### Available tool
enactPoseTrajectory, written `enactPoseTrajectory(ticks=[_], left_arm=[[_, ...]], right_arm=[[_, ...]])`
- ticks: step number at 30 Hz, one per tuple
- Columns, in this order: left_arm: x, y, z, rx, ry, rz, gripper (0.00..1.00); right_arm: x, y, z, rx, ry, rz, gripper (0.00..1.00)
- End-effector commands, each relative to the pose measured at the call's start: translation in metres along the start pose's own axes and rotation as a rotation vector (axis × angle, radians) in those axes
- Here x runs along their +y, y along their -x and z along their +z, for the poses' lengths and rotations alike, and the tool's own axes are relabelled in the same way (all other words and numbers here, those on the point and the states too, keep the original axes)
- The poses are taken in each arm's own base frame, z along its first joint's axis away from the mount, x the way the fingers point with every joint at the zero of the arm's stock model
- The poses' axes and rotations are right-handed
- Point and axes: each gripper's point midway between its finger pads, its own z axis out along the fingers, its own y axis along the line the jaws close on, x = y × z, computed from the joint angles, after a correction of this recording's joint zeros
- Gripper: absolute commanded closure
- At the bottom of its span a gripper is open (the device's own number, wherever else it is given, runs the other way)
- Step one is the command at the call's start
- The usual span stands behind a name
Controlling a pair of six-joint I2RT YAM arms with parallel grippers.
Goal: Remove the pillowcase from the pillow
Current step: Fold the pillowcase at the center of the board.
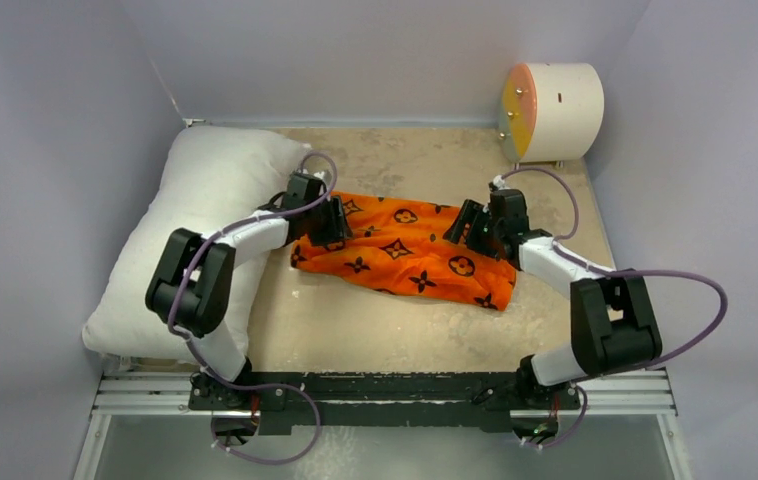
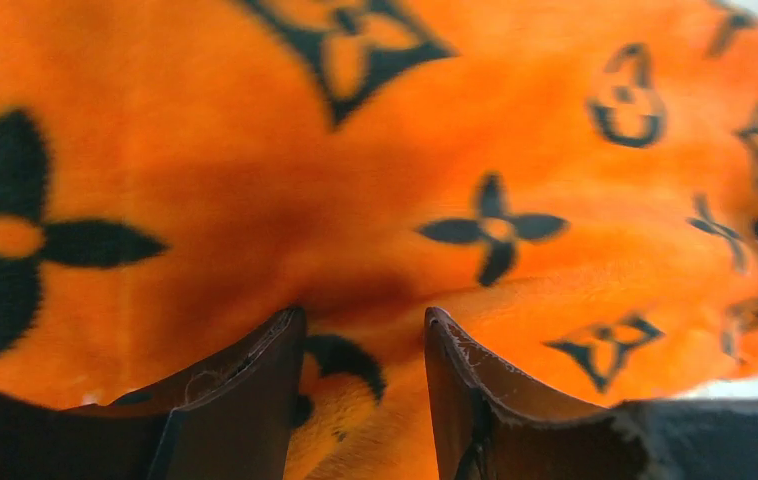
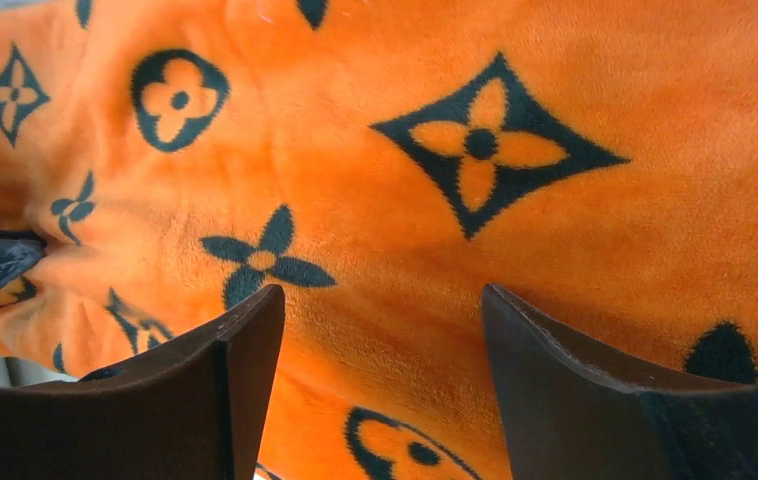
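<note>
The bare white pillow (image 1: 205,215) lies along the left side of the table (image 1: 355,330), running from near to far. Just to its right, the left gripper (image 2: 364,312) hangs over the left end of the orange pillowcase (image 1: 405,255), fingers partly spread and nothing pinched between them. The pillowcase lies crumpled in the middle of the table, off the pillow. Over its right end the right gripper (image 3: 383,290) stands wide and empty. A white drum (image 1: 555,110) sits in the far right corner.

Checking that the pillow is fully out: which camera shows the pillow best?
Top external. The white pillow lies bare at the left of the table, with the orange pillowcase beside it. Both wrist views are filled by pillowcase fabric; no pillow shows there.
</note>
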Motion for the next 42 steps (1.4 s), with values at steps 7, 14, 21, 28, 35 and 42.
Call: enactPoseTrajectory(ticks=[7,14,21,28,35,42], left_arm=[[0.024,0.052,-0.031,-0.151,0.178,0.043,0.54],[0.033,0.058,-0.051,-0.147,0.221,0.080,0.54],[0.033,0.052,-0.066,-0.140,0.224,0.084,0.54],[0.072,0.047,-0.069,-0.145,0.416,0.082,0.53],[0.045,0.060,-0.093,-0.199,0.351,0.047,0.53],[-0.079,-0.010,-0.101,-0.234,-0.061,-0.147,0.52]], right_arm=[[-0.037,0.051,-0.040,-0.153,-0.055,0.072,0.09],[-0.101,0.011,-0.032,-0.055,-0.223,0.267,0.07],[-0.125,-0.010,-0.023,-0.035,-0.320,0.348,0.08],[-0.137,-0.024,-0.029,-0.032,-0.370,0.336,0.09],[-0.101,0.044,-0.069,-0.239,-0.351,0.145,0.09],[-0.014,0.097,-0.061,-0.245,-0.222,-0.164,0.05]])
